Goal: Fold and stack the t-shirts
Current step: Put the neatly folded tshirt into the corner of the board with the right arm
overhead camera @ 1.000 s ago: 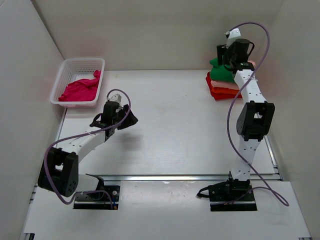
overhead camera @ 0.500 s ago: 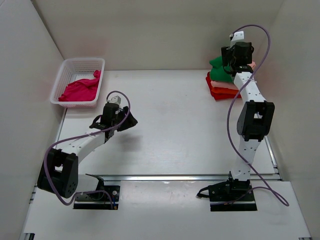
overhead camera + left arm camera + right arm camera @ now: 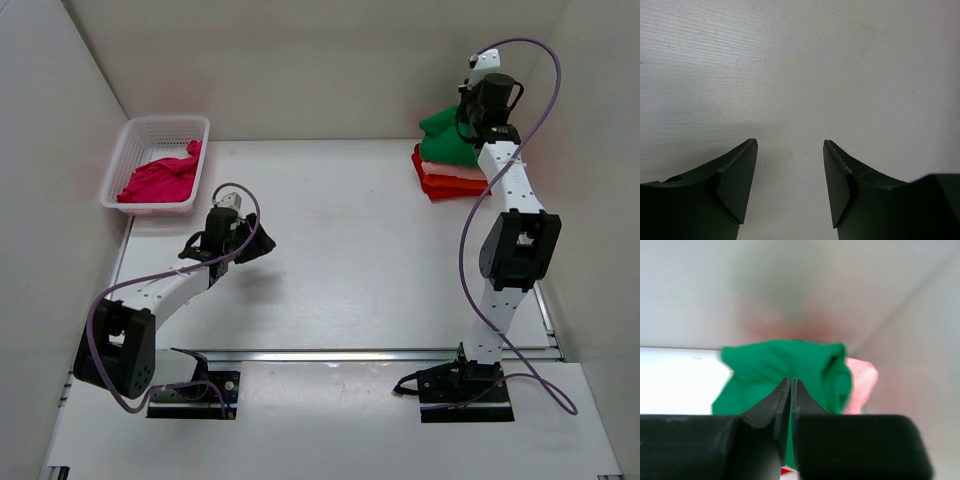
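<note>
Five t-shirts: four stacked far right, namely green shirt (image 3: 440,135), salmon shirt (image 3: 452,169), orange-red shirt (image 3: 447,181) and red shirt (image 3: 450,192), plus one magenta shirt (image 3: 155,180) far left. One white basket (image 3: 170,124). Two arms: left arm (image 3: 165,285), right arm (image 3: 512,195).

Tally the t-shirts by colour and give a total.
Green t-shirt: 1
Magenta t-shirt: 1
Salmon pink t-shirt: 1
Red and orange-red t-shirts: 2, though the layers are hard to separate
Total: 5
</note>
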Controlling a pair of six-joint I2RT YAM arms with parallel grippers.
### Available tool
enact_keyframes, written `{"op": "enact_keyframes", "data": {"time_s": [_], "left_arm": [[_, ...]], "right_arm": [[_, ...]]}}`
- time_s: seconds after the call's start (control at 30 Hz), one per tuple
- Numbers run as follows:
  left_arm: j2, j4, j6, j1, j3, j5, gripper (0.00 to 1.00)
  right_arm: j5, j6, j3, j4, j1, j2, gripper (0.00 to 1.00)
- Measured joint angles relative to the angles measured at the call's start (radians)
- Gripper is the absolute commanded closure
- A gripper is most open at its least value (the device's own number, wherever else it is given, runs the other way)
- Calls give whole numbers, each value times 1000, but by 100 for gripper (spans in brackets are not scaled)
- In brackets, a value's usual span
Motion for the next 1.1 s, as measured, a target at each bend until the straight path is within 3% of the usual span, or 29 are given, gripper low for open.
{"op": "enact_keyframes", "data": {"time_s": [0.33,0.43,0.67,0.9,1.1], "left_arm": [[-15,3,-6,3,-3,4,35],[-15,3,-11,3,-3,10,34],[-48,3,-29,-3,-2,16,34],[-55,3,-33,-4,3,18,34],[-60,3,-35,-10,3,18,34]], "right_arm": [[-238,75,-28,8,7,26,100],[-262,96,59,0,-33,140,100],[-264,167,483,-124,-158,555,100],[-235,184,434,-131,-197,551,100],[-249,146,417,-109,-174,534,85]]}}
